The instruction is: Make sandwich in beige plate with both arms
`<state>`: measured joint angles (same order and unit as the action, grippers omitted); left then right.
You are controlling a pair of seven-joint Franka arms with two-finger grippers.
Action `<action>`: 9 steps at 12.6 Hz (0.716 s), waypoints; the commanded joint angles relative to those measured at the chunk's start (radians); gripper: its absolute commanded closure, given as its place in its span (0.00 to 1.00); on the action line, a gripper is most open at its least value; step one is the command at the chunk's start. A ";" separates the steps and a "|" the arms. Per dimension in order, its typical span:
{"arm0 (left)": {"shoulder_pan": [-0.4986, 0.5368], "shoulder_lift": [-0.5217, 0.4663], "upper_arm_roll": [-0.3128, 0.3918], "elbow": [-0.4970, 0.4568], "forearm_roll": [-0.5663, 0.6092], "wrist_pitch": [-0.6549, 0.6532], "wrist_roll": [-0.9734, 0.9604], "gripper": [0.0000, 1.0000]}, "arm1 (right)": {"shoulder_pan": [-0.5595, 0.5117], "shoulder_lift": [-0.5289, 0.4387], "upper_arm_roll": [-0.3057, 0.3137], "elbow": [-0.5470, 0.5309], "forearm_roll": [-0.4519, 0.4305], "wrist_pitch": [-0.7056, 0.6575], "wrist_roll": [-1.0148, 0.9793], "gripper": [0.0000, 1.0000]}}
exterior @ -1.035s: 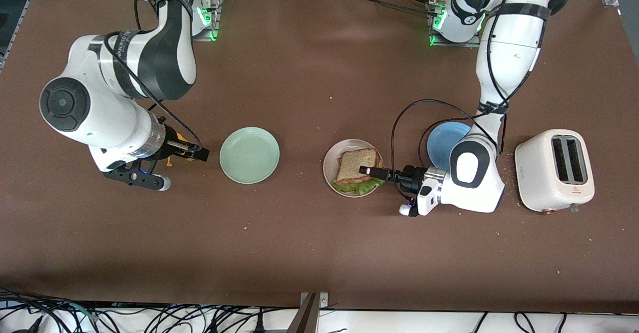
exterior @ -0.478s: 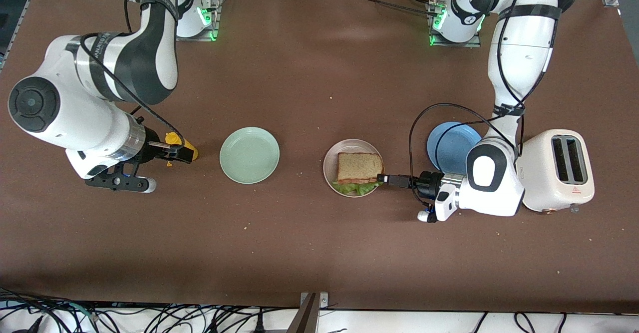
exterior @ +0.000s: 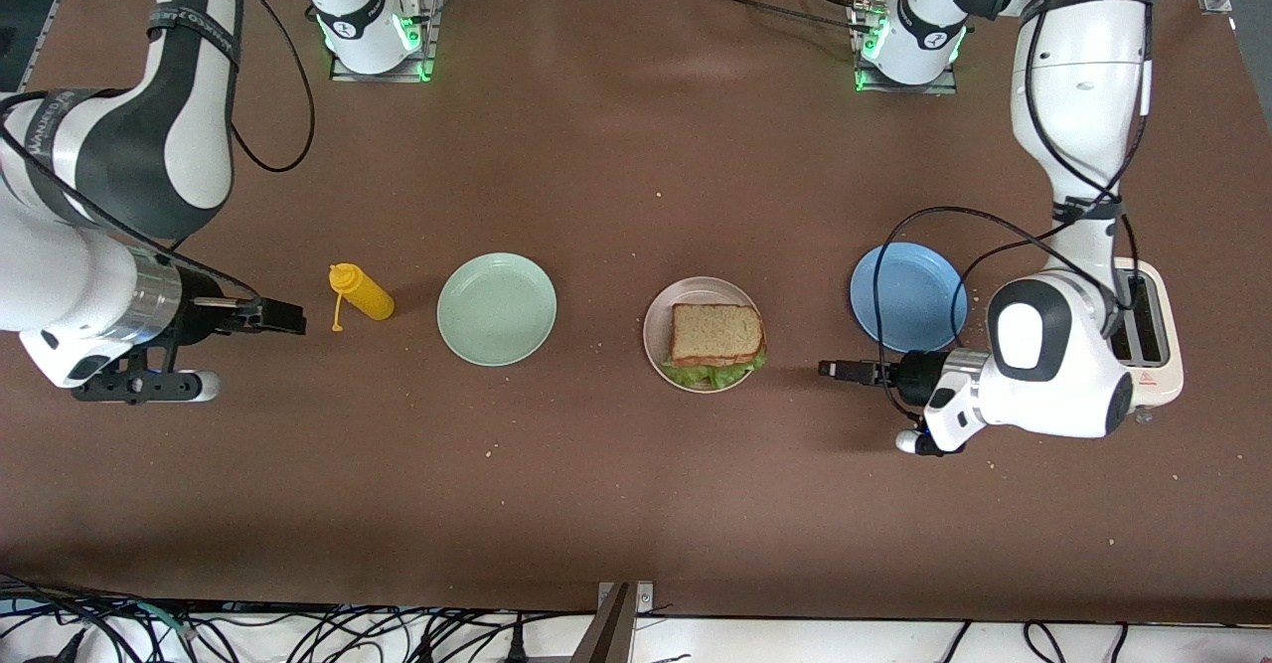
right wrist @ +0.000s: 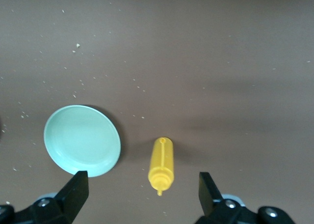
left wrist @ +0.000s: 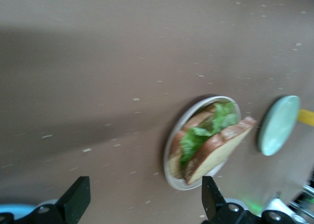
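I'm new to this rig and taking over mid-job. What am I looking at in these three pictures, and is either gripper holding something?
Two white robot arms work at a brown table. The big picture looks down from across the table; the other two come from cameras on each wrist. The sandwich sits on the beige plate, between a mint-green plate and a blue plate. A yellow squeeze bottle and a toaster stand toward the table's ends. The left gripper, beside the beige plate, and the right gripper, beside the bottle, are open and empty.
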<state>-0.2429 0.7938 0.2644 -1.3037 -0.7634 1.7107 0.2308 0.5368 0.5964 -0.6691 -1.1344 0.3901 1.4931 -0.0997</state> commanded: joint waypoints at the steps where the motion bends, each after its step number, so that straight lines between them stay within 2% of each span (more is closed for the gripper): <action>1: 0.002 -0.080 0.028 -0.019 0.190 -0.040 -0.065 0.00 | -0.200 -0.110 0.294 -0.004 -0.175 0.002 -0.006 0.01; 3: 0.010 -0.140 0.050 -0.017 0.377 -0.133 -0.068 0.00 | -0.367 -0.180 0.508 -0.065 -0.282 0.031 0.002 0.01; 4: 0.011 -0.175 0.061 -0.017 0.465 -0.176 -0.068 0.00 | -0.427 -0.234 0.595 -0.129 -0.339 0.065 0.003 0.01; 5: 0.011 -0.203 0.062 -0.019 0.539 -0.222 -0.068 0.00 | -0.467 -0.286 0.641 -0.204 -0.370 0.111 0.006 0.02; 7: 0.005 -0.252 0.059 -0.017 0.663 -0.296 -0.068 0.00 | -0.477 -0.374 0.652 -0.335 -0.375 0.198 0.025 0.02; 9: -0.007 -0.271 0.047 -0.016 0.735 -0.333 -0.089 0.00 | -0.477 -0.401 0.648 -0.367 -0.375 0.234 0.023 0.01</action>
<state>-0.2290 0.5516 0.3238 -1.3024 -0.1020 1.4071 0.1765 0.0711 0.2796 -0.0435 -1.3868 0.0375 1.6718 -0.0913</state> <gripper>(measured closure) 0.000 0.013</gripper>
